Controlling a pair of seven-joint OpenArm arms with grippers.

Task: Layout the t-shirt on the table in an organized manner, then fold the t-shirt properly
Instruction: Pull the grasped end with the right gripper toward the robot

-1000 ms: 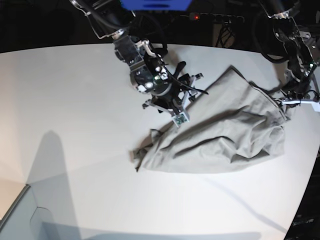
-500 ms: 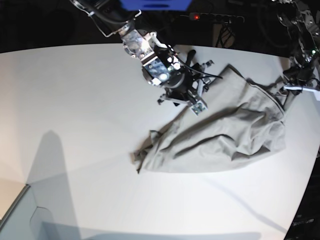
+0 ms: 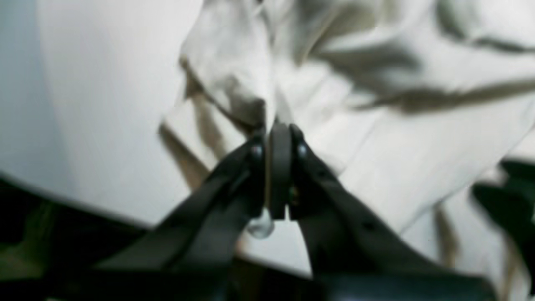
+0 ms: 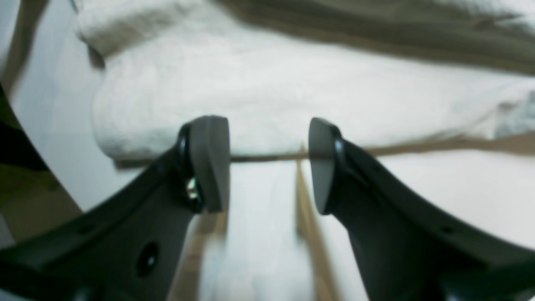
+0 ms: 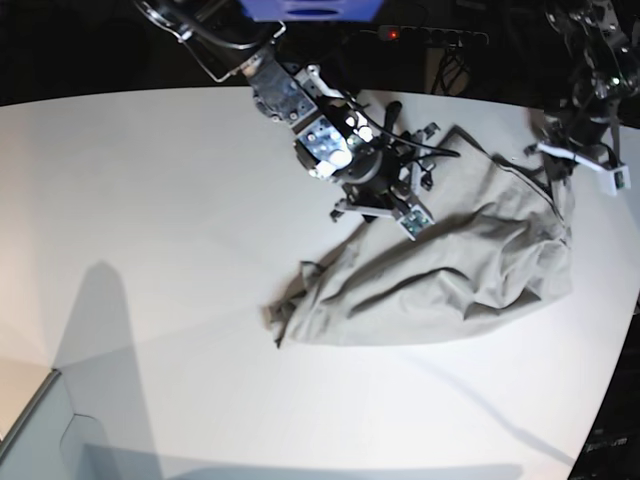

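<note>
— Since the earlier pictures the right arm is swinging away from the shirt's middle toward the far side of the table [image 5: 150, 200], and the left arm is keeping its corner of cloth at about the same height at the table's edge.

— What is the left gripper [image 3: 279, 138] doing?

— Its jaws are pressing fully together on a pinch of the t-shirt [image 5: 450, 270], and the fabric is rising in a peak right above the fingertips in the left wrist view.

— And the right gripper [image 4: 269, 163]?

— It is partly open with nothing between its pads [image 4: 209, 161]. Through the gap its own camera is showing a hem of the shirt and bare table below it; whether the pads are touching the cloth, I cannot tell.

— Where is the shirt lying?

— It is sprawling wrinkled across the base view's right half of the white table, one end trailing toward the middle, the opposite end being held up by the left gripper [image 5: 560, 160] near the rim.
</note>
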